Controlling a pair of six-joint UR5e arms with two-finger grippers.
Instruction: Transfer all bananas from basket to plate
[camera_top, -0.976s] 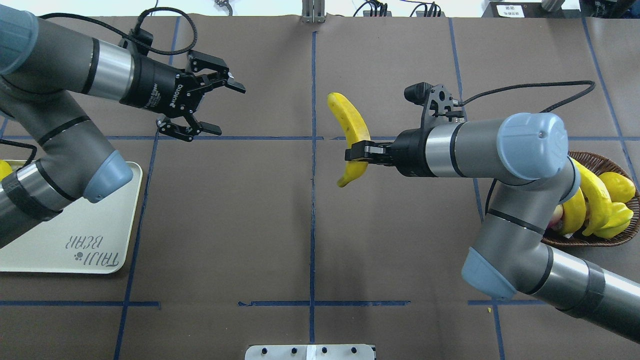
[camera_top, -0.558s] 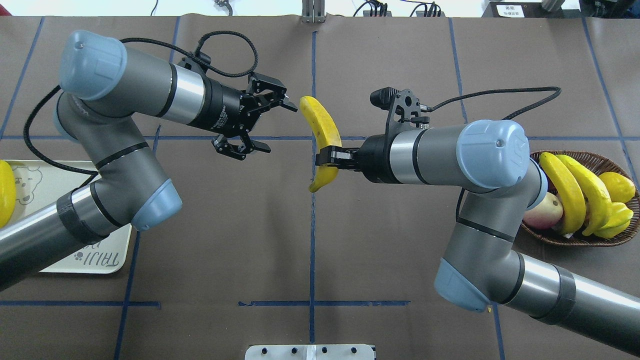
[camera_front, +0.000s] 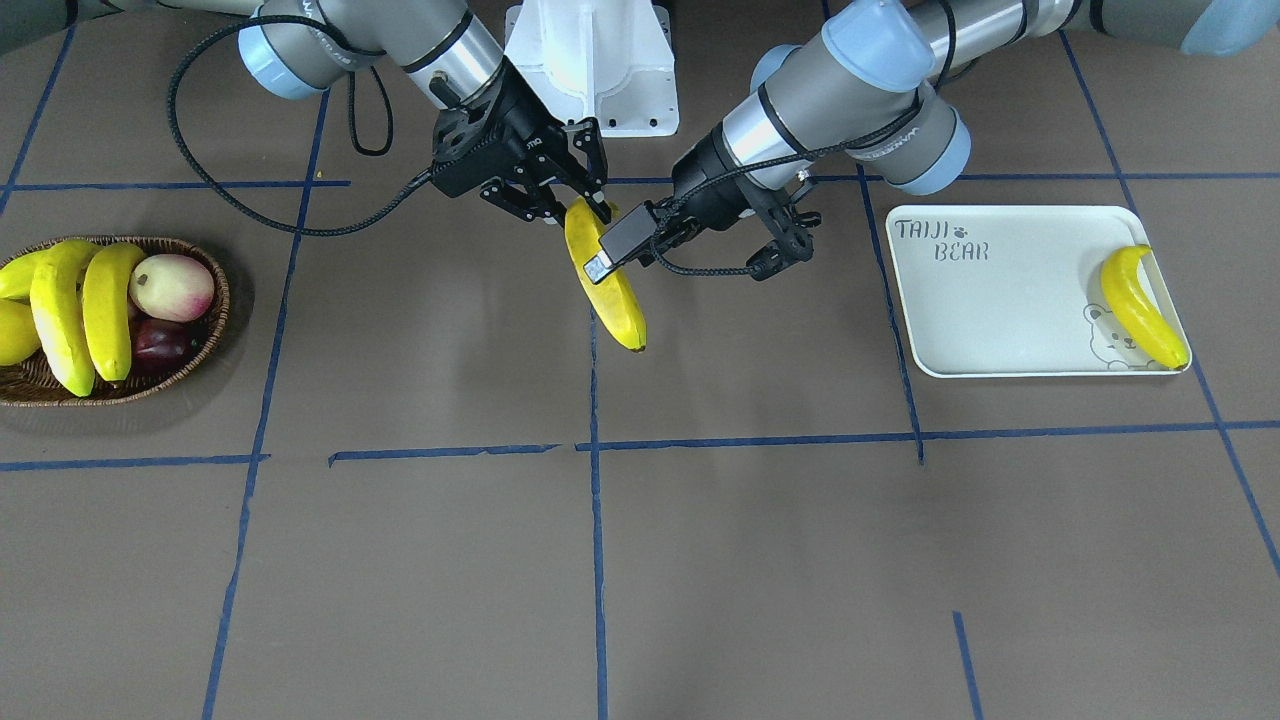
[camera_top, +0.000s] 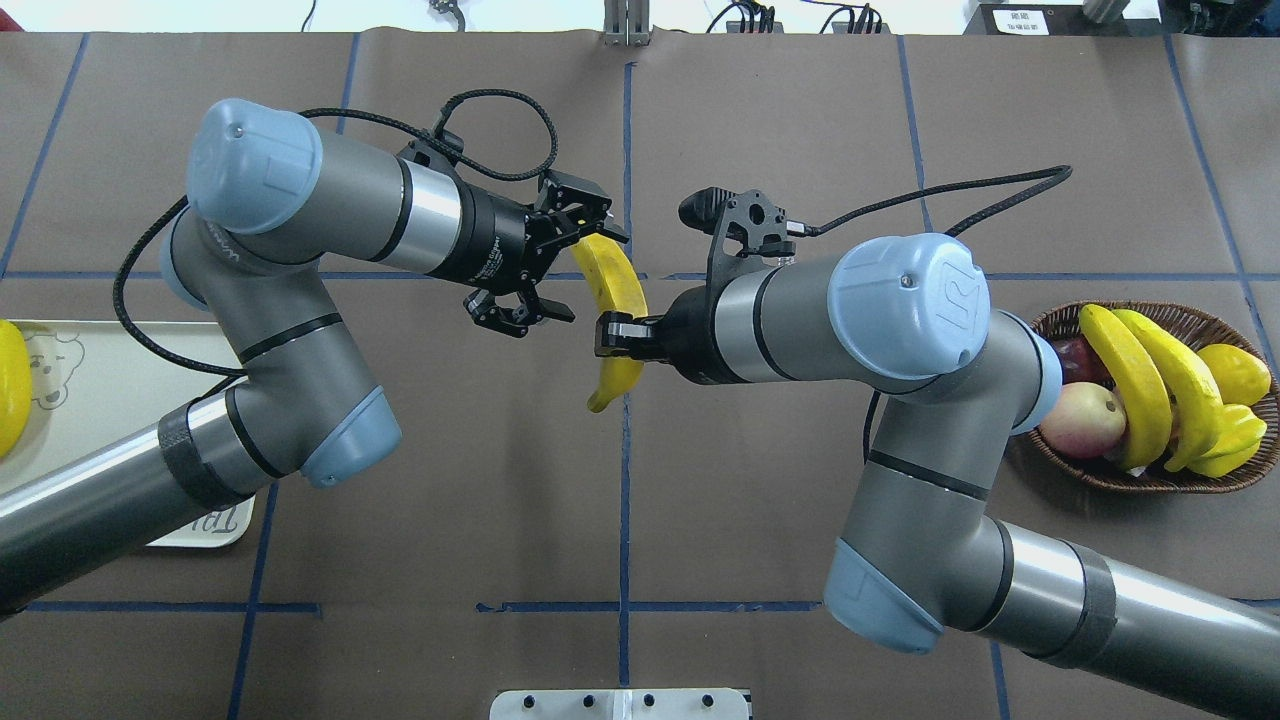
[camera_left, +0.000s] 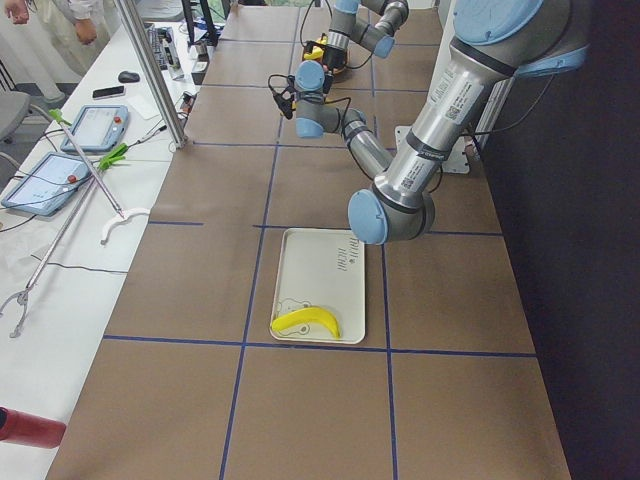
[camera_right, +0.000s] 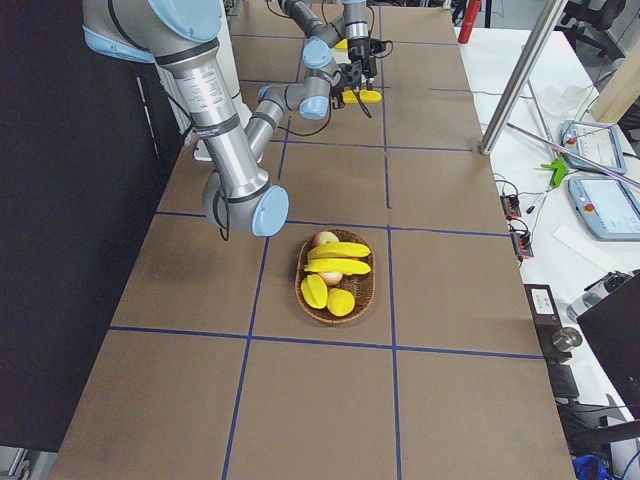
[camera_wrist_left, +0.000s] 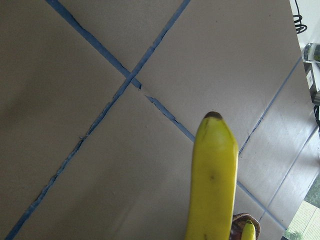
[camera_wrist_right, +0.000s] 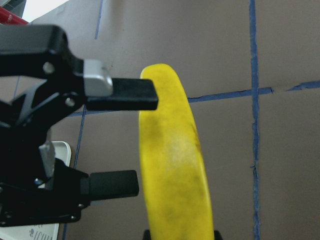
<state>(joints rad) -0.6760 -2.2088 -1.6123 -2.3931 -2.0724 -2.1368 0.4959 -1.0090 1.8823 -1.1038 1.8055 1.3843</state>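
At the left of the overhead view lies a white rectangular plate (camera_top: 110, 345) with rounded corners, a raised rim, grey lettering and a cartoon bear. 1 glossy yellow plated banana (camera_front: 1143, 305) rests in it along the short edge by the bear.

Next comes the left gripper (camera_top: 592, 277), black, with 2 fingers spread wide near the table's middle. In the right wrist view its upper finger (camera_wrist_right: 132, 93) overlaps the edge of the held banana's far end, while the lower finger (camera_wrist_right: 112, 184) stands apart from it. Whether the upper one touches the fruit cannot be told.

The held banana (camera_top: 615, 290) is long, curved, bright yellow and shiny like plastic. Faint brown smudges and specks mark its skin, and 1 end has a dark brown tip. It hangs above the brown paper-covered table (camera_top: 450, 480), over a blue tape line.

The right gripper (camera_top: 620, 337) pinches this banana below its middle, its fingers pressed against both sides.

At the far right sits a shallow oval brown wicker basket (camera_top: 1150, 480). 2 more basket bananas (camera_top: 1130, 385) lie side by side in it, across a pink-and-yellow round fruit (camera_top: 1080, 420), a dark red fruit (camera_front: 160, 342) and stubby yellow fruits (camera_top: 1235, 372).
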